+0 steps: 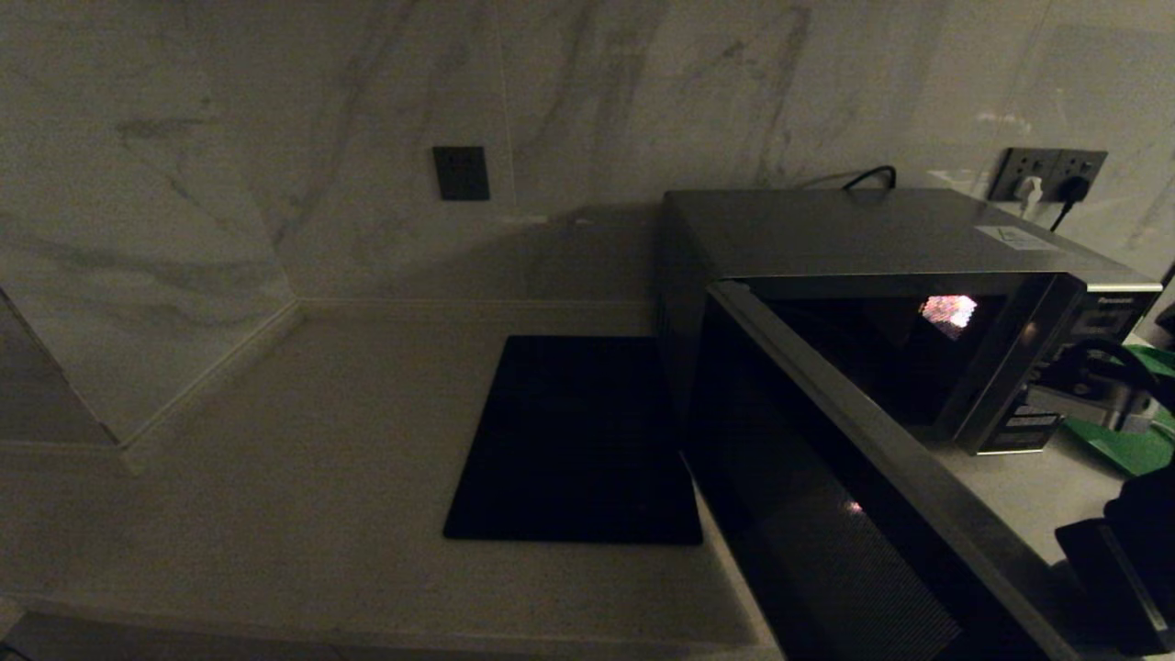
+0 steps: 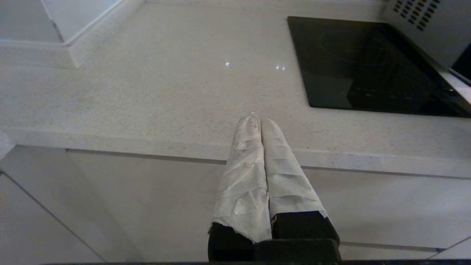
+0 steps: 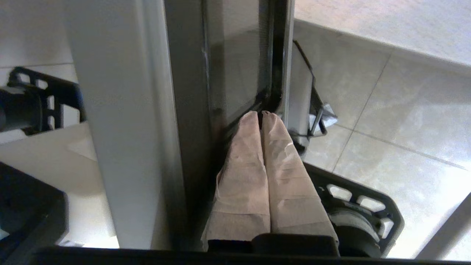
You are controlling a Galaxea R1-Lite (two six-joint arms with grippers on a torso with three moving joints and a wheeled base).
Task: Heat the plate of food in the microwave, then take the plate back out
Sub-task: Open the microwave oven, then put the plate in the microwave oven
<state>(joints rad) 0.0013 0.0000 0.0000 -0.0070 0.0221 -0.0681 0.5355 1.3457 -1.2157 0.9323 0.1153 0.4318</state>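
Right gripper point(image 3: 262, 117) is seen with taped fingers pressed together, nothing pinched, tips touching the free edge of the microwave door point(image 3: 241, 73). The door's glass lies directly ahead of the tips, and its frame runs past the fingers on one side. In the head view the door point(image 1: 826, 477) is swung about half open toward the robot, its long top edge running from the hinge side out toward the near right corner. The cavity of the microwave point(image 1: 881, 239) lies on the same side of the door as this gripper. It cannot be told from this pose alone whether the door is being pushed shut or drawn open. Either way the coming move is judged to turn on that edge contact: force is to be applied across the door's long axis, about the hinge. The right arm is clearly the nearer one. The plate of food cannot be seen; the cavity is too dark to tell if it is inside. A green tray point(image 1: 1129, 445) is noted beside the microwave's far right side. Left gripper point(image 2: 260, 119) is parked with fingers closed and empty, over the front edge of the counter point(image 2: 147, 95), with the black mat point(image 2: 368, 66) well ahead and to the side.
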